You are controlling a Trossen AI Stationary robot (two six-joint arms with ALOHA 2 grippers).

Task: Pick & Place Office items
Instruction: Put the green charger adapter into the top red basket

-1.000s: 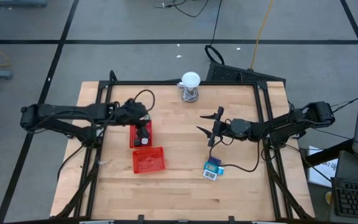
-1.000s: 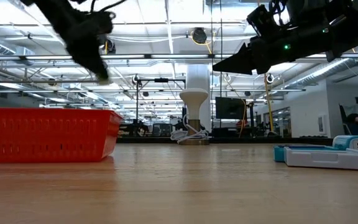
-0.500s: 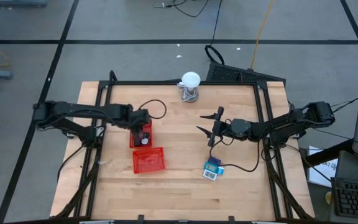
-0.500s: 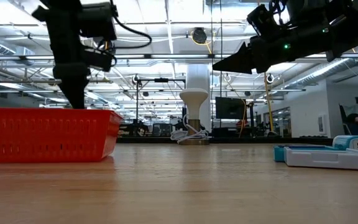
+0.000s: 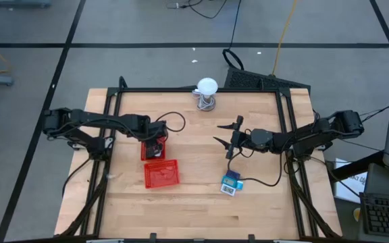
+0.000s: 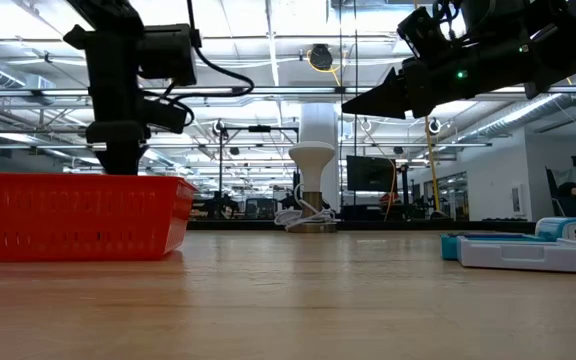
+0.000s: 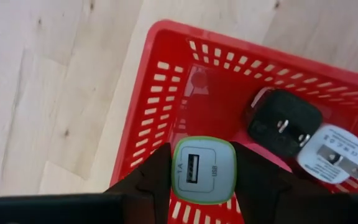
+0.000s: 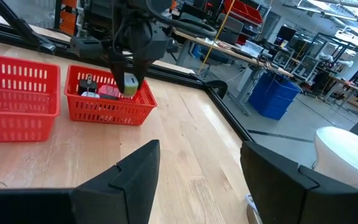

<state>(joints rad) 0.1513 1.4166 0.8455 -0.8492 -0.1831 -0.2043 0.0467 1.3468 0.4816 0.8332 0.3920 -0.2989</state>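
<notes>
Overhead, the left gripper [image 7: 204, 180] clamps a green charger [image 7: 204, 169], port up.

A green-rimmed white USB charger [image 7: 204, 169] hangs above the red basket [image 7: 160, 93], where a black plug [image 7: 283, 127] and a white plug [image 7: 333, 152] lie touching.

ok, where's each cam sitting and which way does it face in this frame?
High: overhead, straight down; both arms, table.
Low: table height, level across; red tray, left arm above it.
Left wrist: on the left arm, down into the tray; left gripper shut on green USB charger.
Right wrist: across the table; open right gripper.
Shared: charger, also in right wrist.
</notes>
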